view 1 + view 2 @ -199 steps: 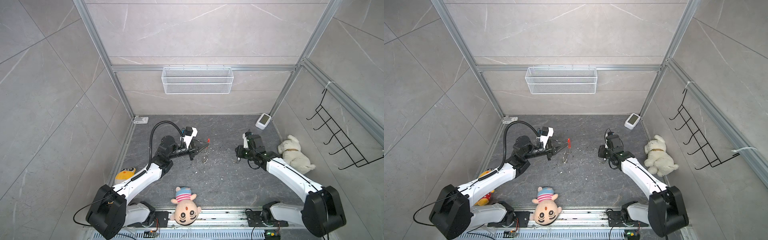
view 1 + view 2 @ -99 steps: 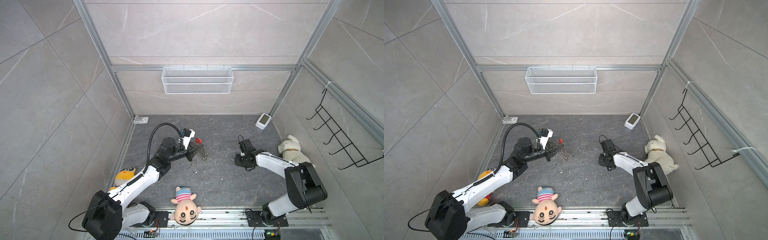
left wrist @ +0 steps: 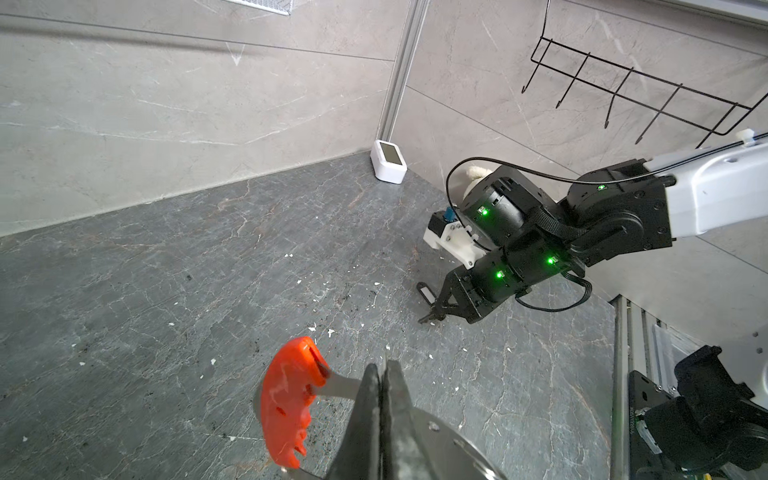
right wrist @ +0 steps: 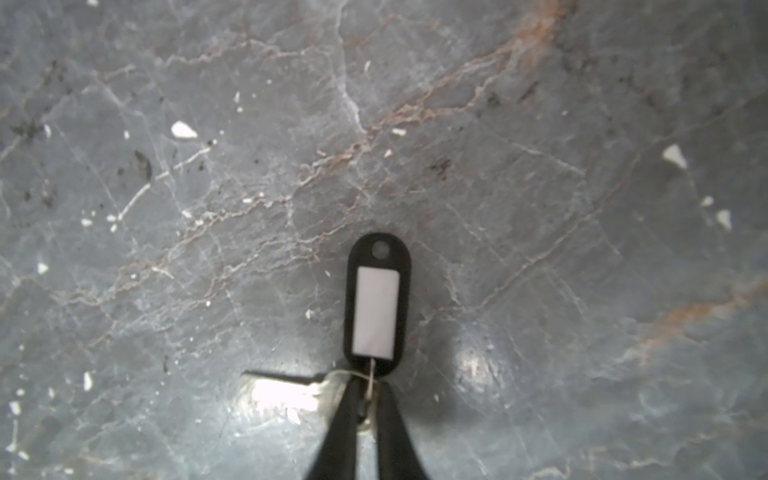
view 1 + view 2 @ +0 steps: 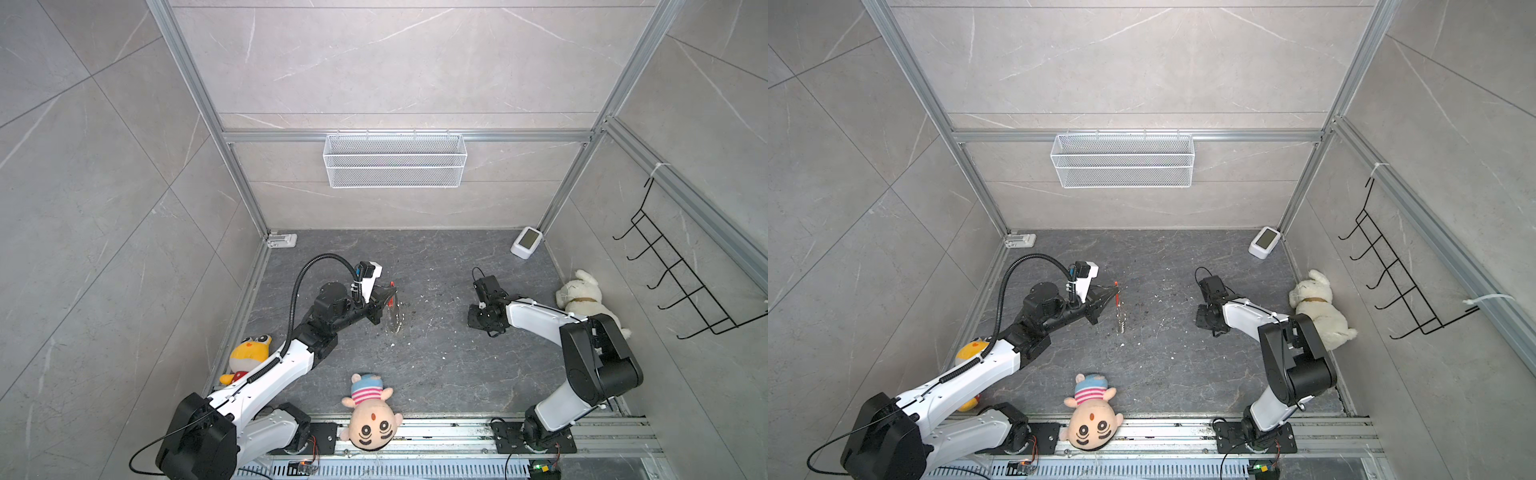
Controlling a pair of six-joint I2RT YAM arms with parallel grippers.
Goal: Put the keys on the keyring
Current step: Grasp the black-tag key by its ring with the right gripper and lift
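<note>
Chips [image 4: 183, 130] speckle grey veined floor [image 5: 436, 374] between tiled walls [image 5: 374, 62].

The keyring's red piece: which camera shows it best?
The left wrist view: the keyring's red piece fills the foreground, beside the shut left gripper. In both top views it is a tiny red speck. The right wrist view misses it.

Keyring [image 5: 392, 309] left of centre of the table [image 5: 436, 374]; keys [image 4: 376, 307] on it right of centre, well apart; doll [image 5: 371, 419] at front edge; basket [image 5: 395, 162] on back wall; clock [image 5: 527, 242] in back right corner.
</note>
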